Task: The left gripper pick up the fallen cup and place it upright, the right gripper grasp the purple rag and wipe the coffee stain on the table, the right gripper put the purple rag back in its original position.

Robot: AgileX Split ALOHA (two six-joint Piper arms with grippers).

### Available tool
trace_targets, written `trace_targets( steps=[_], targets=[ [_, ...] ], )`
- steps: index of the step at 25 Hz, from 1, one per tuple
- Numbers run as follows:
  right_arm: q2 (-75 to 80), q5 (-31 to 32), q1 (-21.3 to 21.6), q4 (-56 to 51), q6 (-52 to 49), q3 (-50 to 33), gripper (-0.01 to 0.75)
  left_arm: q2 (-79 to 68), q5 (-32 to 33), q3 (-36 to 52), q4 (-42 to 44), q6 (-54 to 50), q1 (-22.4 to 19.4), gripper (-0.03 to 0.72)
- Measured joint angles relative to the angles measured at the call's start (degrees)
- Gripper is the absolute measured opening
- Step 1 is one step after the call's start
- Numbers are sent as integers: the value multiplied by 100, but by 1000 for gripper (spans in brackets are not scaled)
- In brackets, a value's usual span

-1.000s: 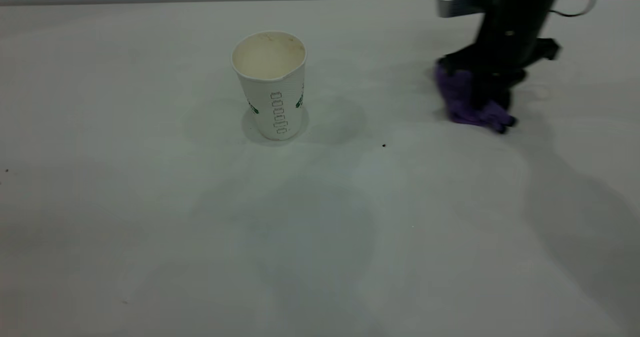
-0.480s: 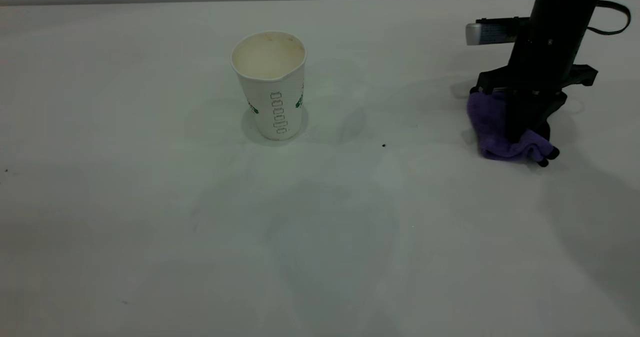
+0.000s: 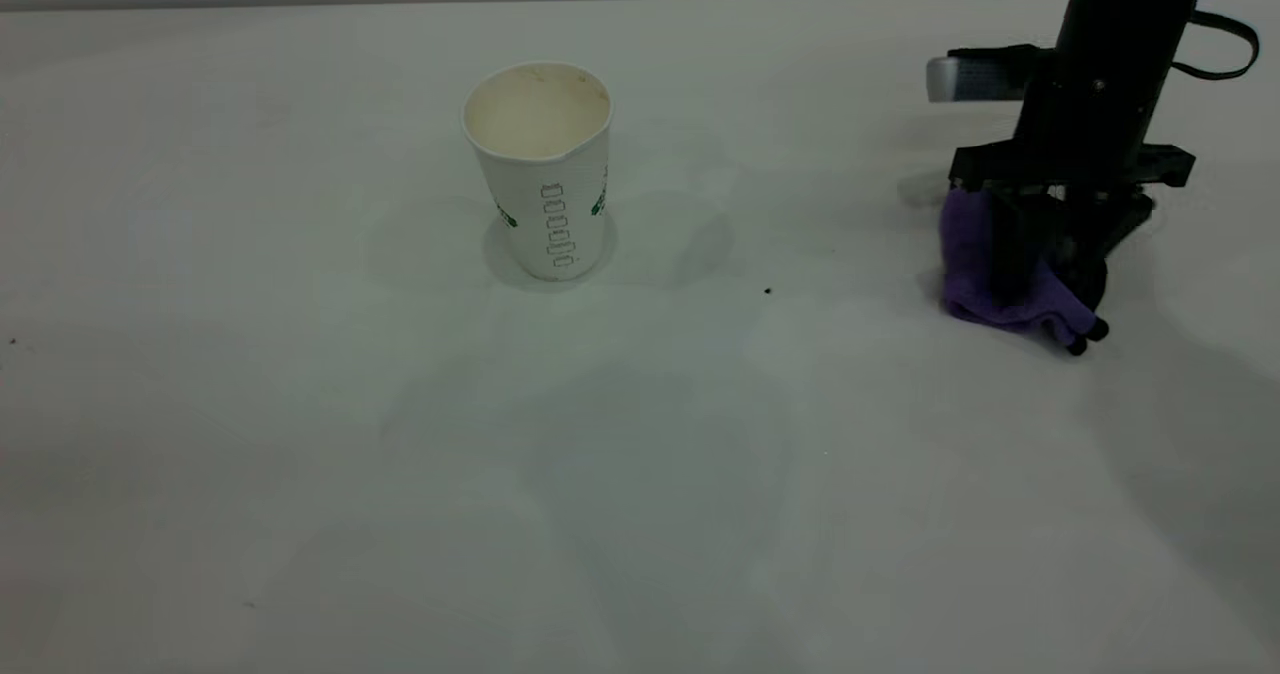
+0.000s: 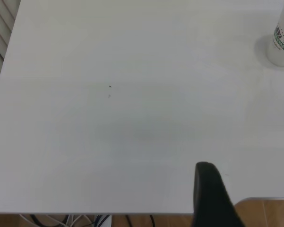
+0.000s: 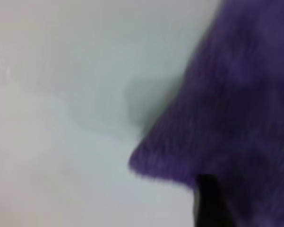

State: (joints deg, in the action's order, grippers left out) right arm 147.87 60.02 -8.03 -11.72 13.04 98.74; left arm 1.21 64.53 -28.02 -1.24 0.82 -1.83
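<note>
The purple rag (image 3: 985, 274) sits at the right edge of my exterior frame, bunched into a lump with its lower part touching the table (image 3: 300, 404), and my right gripper (image 3: 1050, 264) is opening to let go of it from above, black fingers buried in the fluffy cloth. The silver-grey block (image 3: 965, 76) on that arm sticks out toward frame left, above the rag. In my right wrist view the rag (image 5: 236, 118) fills the right half of the picture against the white tabletop, with one dark fingertip (image 5: 209, 201) showing at the bottom edge.

The cup (image 3: 542, 169) stands upright in the upper middle of the exterior frame, mouth open to the top, well apart from the rag. A tiny dark speck (image 3: 767, 291) lies on the table between them, nearer the cup.

My left gripper (image 4: 212, 196) only shows as a black finger at the bottom of its own wrist view, hanging over the table's near edge; I cannot tell whether it is open or closed. The cup (image 4: 282, 45) appears at that view's upper right corner.
</note>
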Motion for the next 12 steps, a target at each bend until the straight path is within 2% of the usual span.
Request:
trace_targets(
  steps=[2,4,12],
  targets=[
    [-62,308,0,0,0,113,520,0,0,0,0,0,0,438],
    [-213,567,0,0,0,246,541,0,0,0,0,0,0,438],
    [-1560,836,0,-153,0,399,511,0,0,0,0,0,0,438]
  ],
)
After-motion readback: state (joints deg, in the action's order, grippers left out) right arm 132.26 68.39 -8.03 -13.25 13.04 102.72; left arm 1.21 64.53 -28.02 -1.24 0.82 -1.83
